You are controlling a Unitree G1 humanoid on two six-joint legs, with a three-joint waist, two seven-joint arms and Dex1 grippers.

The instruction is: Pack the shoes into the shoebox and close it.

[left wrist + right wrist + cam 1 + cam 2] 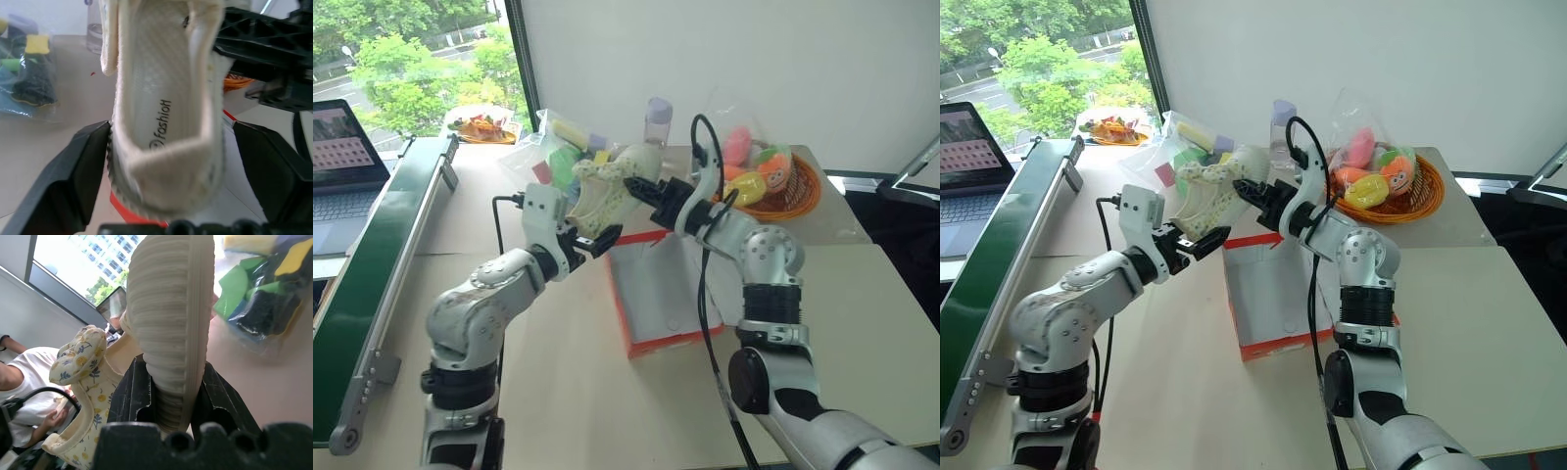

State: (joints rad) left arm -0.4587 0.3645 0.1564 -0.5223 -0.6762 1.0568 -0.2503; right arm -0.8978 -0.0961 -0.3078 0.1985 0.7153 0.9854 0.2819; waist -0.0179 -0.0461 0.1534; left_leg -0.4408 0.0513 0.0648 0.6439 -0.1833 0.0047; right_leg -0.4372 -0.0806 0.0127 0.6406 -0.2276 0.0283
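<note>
1. Cream shoe [607,191] up in the air between the two arms, above the far end of the shoebox [651,294], touching neither table nor box.
2. Right gripper [171,396] pinching the shoe by its ribbed pale sole, a black finger pressed against each side.
3. Left gripper [166,171] spread wide around the heel end. Left finger [73,171] right at the sole's edge, the other one standing clear with a visible gap. So not really gripping anything.
4. Insole facing the left wrist camera, "fashion" logo printed on it. Floral yellow-and-blue frilly trim hanging off the side in the right wrist view.
5. Shoebox lying open on the beige table [862,323], white inside, red-orange rim. Looks empty from here, though arms cover part of it. Can't make out a lid anywhere.
6. Orange woven basket [793,196] with colourful plush toys at the far right of the table. Clear bottle [658,122] and a plastic bag of coloured blocks [563,157] behind the shoe.
7. Green conveyor [382,274] running along the left side, with a laptop [342,166] beyond it by the window.
8. Person in a white shirt [24,382] visible in the right wrist view, behind the shoe.
</note>
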